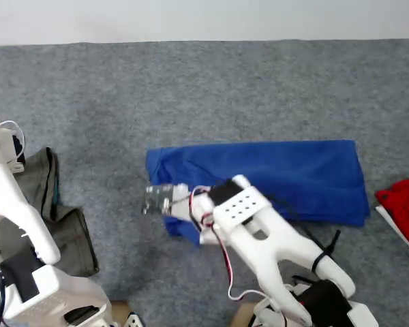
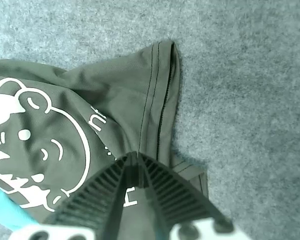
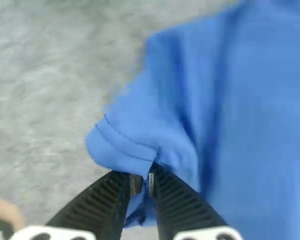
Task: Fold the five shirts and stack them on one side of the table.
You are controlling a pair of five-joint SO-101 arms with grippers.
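High view: blue shirt (image 1: 286,177) flat mid-frame on the grey felt-like table cover (image 1: 191,88), pale wall strip (image 1: 204,20) along the top, red shirt (image 1: 402,201) at right edge, olive shirt (image 1: 61,225) bunched at left edge, right gripper (image 1: 157,199) at the blue shirt's lower-left corner. Left wrist view: left gripper (image 2: 135,161) pinched together, empty, above the olive shirt beside its stitched hem. Right wrist view: right gripper clamped on the blue sleeve hem. Best to lift it just clear of the grippy-looking felt and carry the corner straight across so the fold lands square.

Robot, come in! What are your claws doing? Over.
Right gripper shut on blue shirt edge. Left gripper shut, empty, above olive shirt. Red shirt apart at picture's edge, not in the way.
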